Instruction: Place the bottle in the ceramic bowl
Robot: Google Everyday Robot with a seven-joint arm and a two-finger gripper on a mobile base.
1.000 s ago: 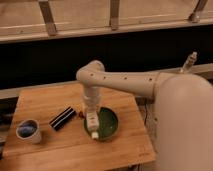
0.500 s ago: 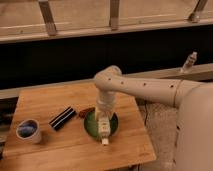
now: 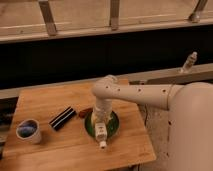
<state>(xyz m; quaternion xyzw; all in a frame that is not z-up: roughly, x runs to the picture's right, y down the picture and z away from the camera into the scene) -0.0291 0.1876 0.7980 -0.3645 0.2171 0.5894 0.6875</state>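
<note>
I can't tell how the fingers are set; the gripper [image 3: 102, 121] points straight down over the bowl [image 3: 113, 131], with the arm [image 3: 135, 93] reaching in from the right. The bottle [image 3: 101, 132] lies under it, its body across the bowl's near rim and its cap end sticking out toward me over the table [image 3: 50, 102]. I can't tell if the gripper touches it. Left of the bowl lies a black block [image 3: 62, 118], close but apart. The cup [image 3: 28, 131] stands further left, near the table's edge.
</note>
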